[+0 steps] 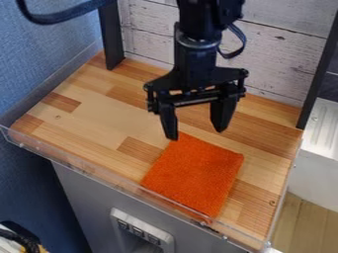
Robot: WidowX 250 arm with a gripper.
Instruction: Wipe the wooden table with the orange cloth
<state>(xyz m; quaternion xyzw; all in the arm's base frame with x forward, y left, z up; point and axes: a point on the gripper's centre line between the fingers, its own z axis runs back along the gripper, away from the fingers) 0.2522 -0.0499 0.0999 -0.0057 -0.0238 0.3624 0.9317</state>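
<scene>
Arm comes in from the top edge of the view, gripper (196, 134) pointing down over the middle of the wooden counter (99, 118). Claw is spread — two black fingers well apart, wood and the far edge of the cloth visible in the gap. Nearest thing is the orange cloth (194, 173), lying flat on the counter toward the front, right of centre in view. It's roughly rectangular, set at a slant, one corner pointing up at the gripper, near edge along the clear plastic lip (99, 174) at the counter's front. The finger on the view's left has its tip right by that top corner; can't tell from this angle whether it touches or sits above. The other tip is over bare wood, just beyond the cloth's far edge in view. Behind: whitewashed plank wall (284, 54), with one dark upright (111, 39) at the left and another (320, 74) at the right. Blue wall (53, 59) on the left, grey cabinet front (86, 197) below the lip, white ridged surface (323, 128) off to the right — lower than the counter. Black cable (59, 15) crosses the top left corner.
</scene>
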